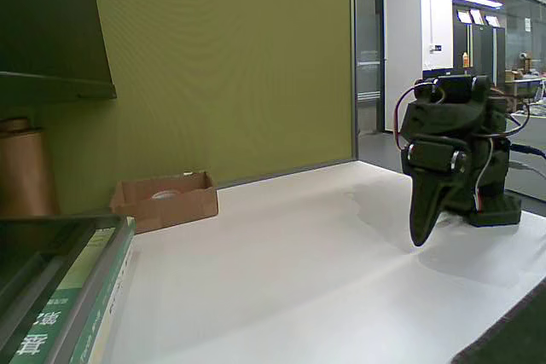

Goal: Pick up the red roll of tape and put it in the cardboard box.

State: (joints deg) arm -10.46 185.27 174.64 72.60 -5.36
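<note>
The cardboard box (167, 202) is a low brown tray at the back left of the white table, against the green wall. A pale rounded shape (165, 194) shows just over its rim; I cannot tell what it is. No red roll of tape shows anywhere in the fixed view. The dark green arm sits folded at the right side of the table. Its gripper (422, 234) points down, just above the tabletop and far to the right of the box. The fingers taper together into one point with nothing between them.
A tall brown-copper cylinder (26, 168) stands at the far left behind green-and-white books (72, 296) in the near left corner. A dark shelf (51, 31) hangs at the upper left. The table's front edge (512, 321) cuts across the lower right.
</note>
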